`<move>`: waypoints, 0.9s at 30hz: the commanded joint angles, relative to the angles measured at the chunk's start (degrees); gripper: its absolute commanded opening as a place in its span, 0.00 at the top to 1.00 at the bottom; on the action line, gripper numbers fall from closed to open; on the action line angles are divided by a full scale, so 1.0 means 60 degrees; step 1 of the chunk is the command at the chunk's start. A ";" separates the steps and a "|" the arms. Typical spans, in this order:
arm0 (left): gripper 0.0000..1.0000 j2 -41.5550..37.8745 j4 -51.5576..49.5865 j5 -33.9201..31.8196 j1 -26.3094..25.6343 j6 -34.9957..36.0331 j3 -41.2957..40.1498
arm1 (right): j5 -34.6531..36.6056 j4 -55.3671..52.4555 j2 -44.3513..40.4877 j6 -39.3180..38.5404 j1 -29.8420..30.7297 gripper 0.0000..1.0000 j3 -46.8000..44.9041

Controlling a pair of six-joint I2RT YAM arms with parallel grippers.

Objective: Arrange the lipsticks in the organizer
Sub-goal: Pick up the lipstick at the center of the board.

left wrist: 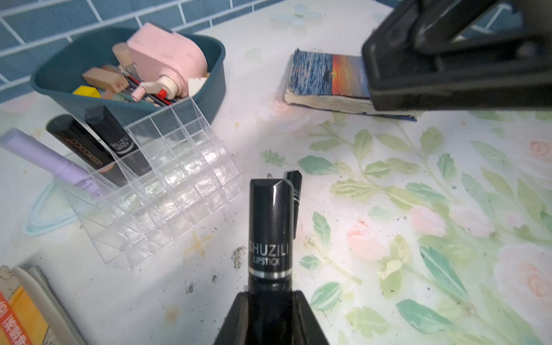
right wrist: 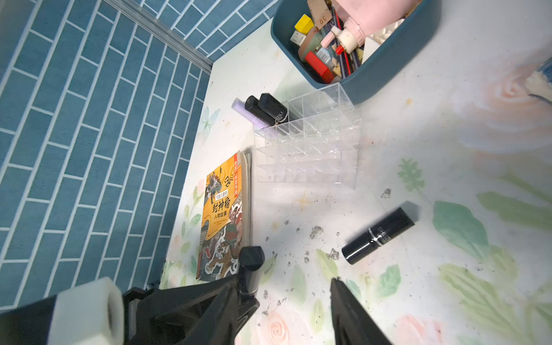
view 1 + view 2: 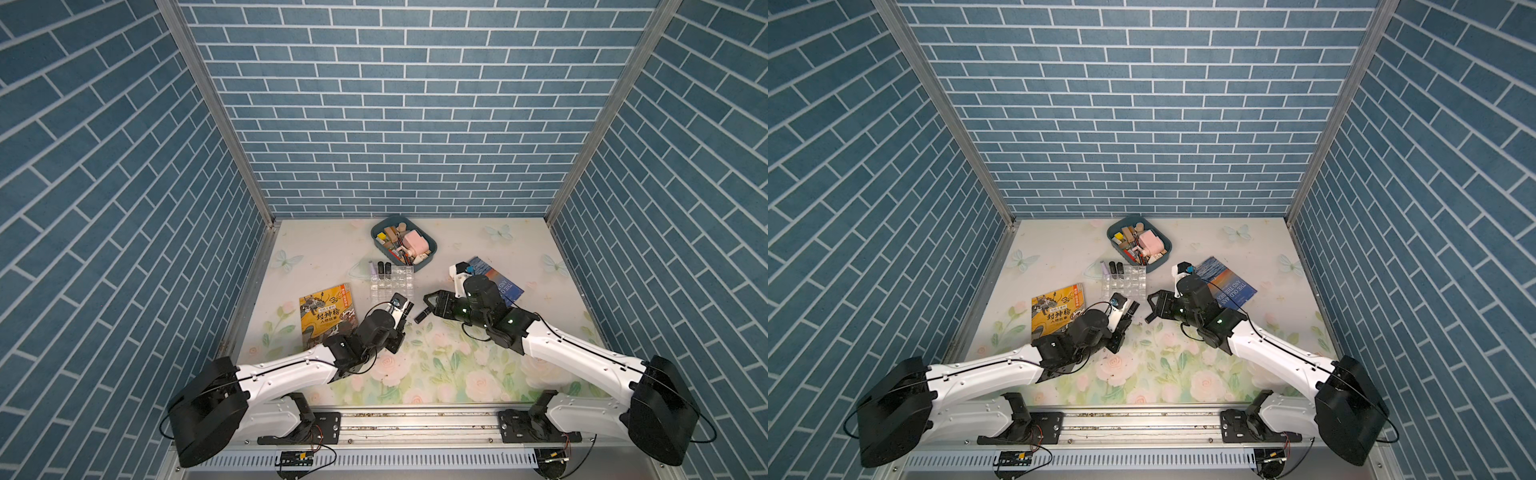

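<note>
My left gripper (image 1: 270, 295) clamps one black lipstick (image 1: 270, 227). My right gripper (image 3: 427, 304), jaws spread and empty, hovers beside a loose lipstick (image 2: 378, 236) lying nearer than the organizer (image 3: 392, 284), whose far-left cells hold three more lipsticks (image 3: 380, 268).

Left gripper (image 1: 270, 301): jaws clamped on a black lipstick (image 1: 270, 227), arm stretched inward. Right gripper (image 3: 427, 304): jaws apart, pointing at the left one, wrist low over the counter.

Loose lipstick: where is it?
Loose lipstick lies flat on the table in both top views, between left gripper and right gripper, nearer the robot than the organizer.
</note>
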 commanded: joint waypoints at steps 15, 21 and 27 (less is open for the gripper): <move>0.96 -0.0553 0.1920 0.0438 0.0037 0.0174 -0.0489 | -0.0693 -0.0278 0.1152 -0.0119 0.0588 0.53 0.1312; 0.96 -0.0874 0.2226 0.0688 0.0033 0.0108 -0.0726 | -0.0656 0.0156 0.1354 -0.0063 0.0464 0.61 0.1337; 0.95 -0.0932 0.2308 0.0644 0.0028 0.0121 -0.0784 | -0.0917 0.0621 0.1678 0.0172 0.0468 0.62 0.1423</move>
